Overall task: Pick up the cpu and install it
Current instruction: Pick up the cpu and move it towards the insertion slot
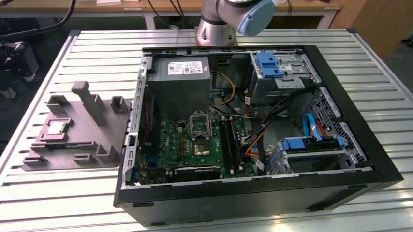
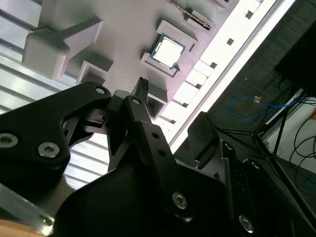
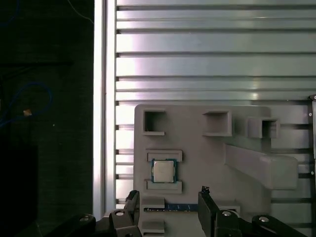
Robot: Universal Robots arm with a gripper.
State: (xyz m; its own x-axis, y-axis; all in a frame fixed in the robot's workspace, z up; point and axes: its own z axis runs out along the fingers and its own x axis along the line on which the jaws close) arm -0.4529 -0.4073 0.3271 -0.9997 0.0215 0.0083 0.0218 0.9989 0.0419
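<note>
Just ahead of the black two-fingered tool (image 3: 169, 197), the small square silver-topped cpu (image 3: 163, 171) sits flat in a recess of the grey plastic fixture block (image 3: 197, 143), which rests on the slatted metal desk (image 3: 212, 64). Tool fingers stand spread, empty, clear of the chip. Judged step: approach for pick-up; grasp not yet made, installation not begun

The cpu (image 1: 57, 127) lies in the grey fixture (image 1: 84, 136), beside the open computer case (image 1: 258, 193).
</note>
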